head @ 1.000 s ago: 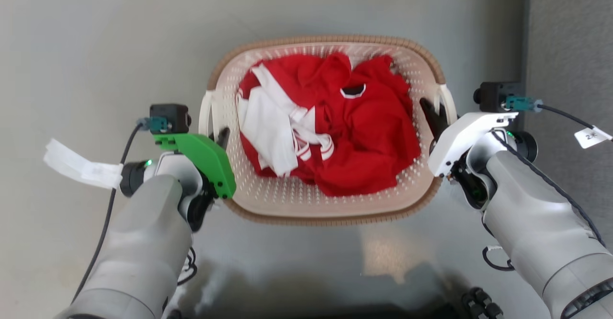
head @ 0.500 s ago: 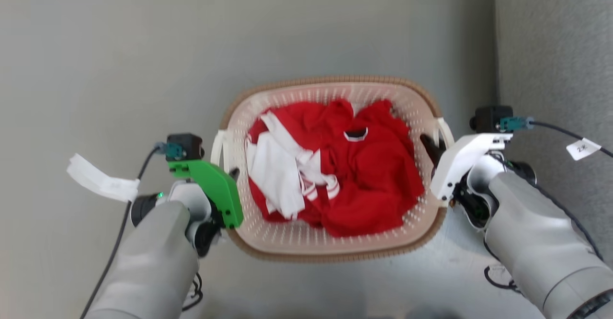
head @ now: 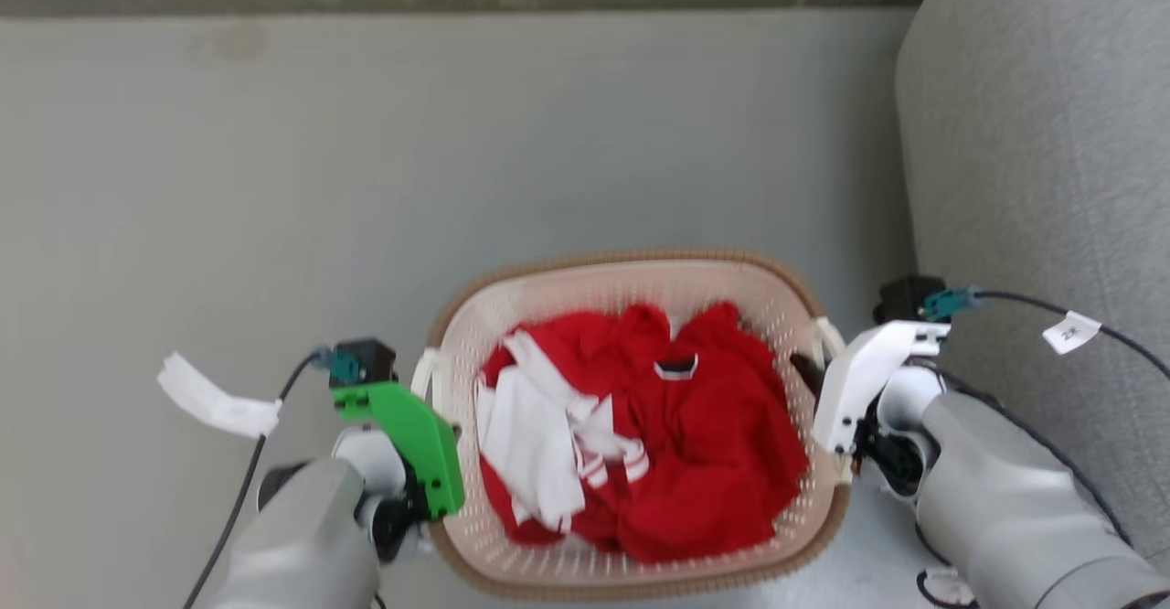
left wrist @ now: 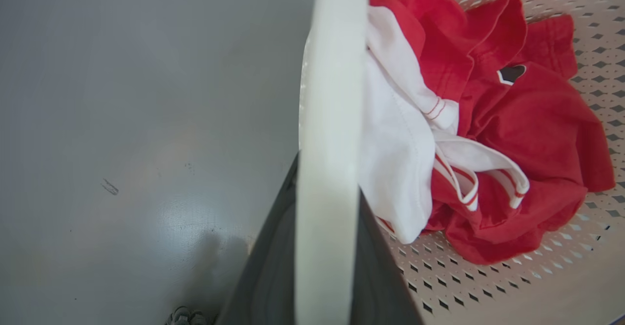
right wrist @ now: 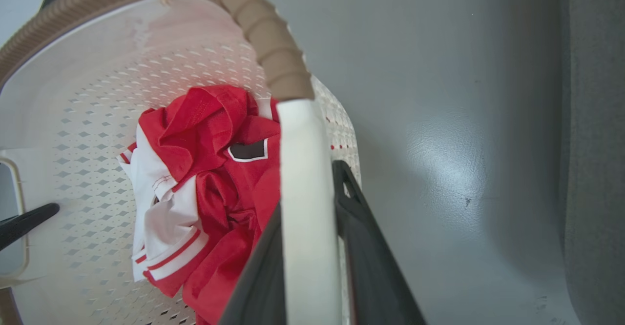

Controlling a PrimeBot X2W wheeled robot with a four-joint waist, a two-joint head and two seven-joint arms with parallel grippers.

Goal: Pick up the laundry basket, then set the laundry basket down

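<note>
My head camera has tipped up since a second ago, sliding everything lower. My left gripper (left wrist: 327,193) clamps one white handle (left wrist: 332,71) of the cream perforated plastic laundry basket with brown woven-look rim (head: 631,260), held between my arms over grey floor (head: 274,179); my right gripper (right wrist: 307,193) clamps the other.

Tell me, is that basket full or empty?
Partly full. The basket holds a heap of red and white clothes on its bottom, and much of its holed wall above them is bare.
</note>
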